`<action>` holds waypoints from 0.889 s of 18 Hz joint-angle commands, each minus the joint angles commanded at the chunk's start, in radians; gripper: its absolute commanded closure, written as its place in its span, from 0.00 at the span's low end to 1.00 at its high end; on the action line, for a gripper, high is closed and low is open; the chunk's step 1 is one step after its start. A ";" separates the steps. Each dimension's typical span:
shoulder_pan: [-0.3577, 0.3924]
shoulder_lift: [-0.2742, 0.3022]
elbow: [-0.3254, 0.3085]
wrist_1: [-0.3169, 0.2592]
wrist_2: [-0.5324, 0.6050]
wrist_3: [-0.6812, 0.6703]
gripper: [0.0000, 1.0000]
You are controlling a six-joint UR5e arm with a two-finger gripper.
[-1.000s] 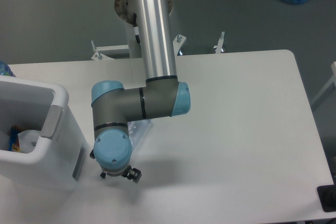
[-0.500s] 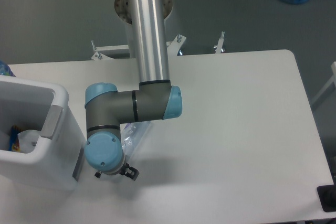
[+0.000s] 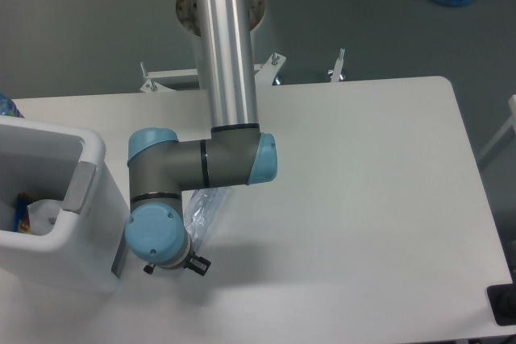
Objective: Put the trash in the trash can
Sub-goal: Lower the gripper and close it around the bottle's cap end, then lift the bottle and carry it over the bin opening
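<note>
White bench, rounded far-right corner. White trash can sits on near-left part. Clear plastic bottle lies just right of can, mostly hidden under arm.

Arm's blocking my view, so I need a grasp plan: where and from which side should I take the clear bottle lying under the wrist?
Only part of the clear bottle shows, lying on the table beside the trash can. Its long axis seems to run toward the camera, so I'd come from straight above and close across the mid-body, fingers on its left and right flanks. The gripper is partly hidden under the wrist, so check alignment first.
</note>
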 joint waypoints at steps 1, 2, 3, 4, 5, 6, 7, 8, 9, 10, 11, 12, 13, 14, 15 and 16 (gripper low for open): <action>0.002 0.005 0.005 0.000 -0.006 0.002 0.59; 0.008 0.011 0.014 0.000 -0.006 0.003 0.60; 0.017 0.021 0.021 0.000 -0.008 0.006 0.60; 0.035 0.035 0.029 0.000 -0.011 0.009 0.60; 0.054 0.051 0.034 0.000 -0.021 0.009 0.60; 0.061 0.063 0.041 0.002 -0.044 0.011 0.60; 0.074 0.075 0.049 0.003 -0.073 0.011 0.60; 0.093 0.094 0.054 0.005 -0.101 0.011 0.60; 0.104 0.113 0.063 0.005 -0.133 0.011 0.60; 0.115 0.127 0.078 0.005 -0.168 0.011 0.61; 0.132 0.141 0.092 0.006 -0.198 0.009 0.61; 0.143 0.155 0.110 0.020 -0.234 0.005 0.61; 0.155 0.169 0.121 0.046 -0.277 0.002 0.61; 0.170 0.189 0.121 0.078 -0.325 0.000 0.60; 0.184 0.210 0.121 0.103 -0.377 0.000 0.60; 0.196 0.230 0.123 0.123 -0.423 -0.002 0.60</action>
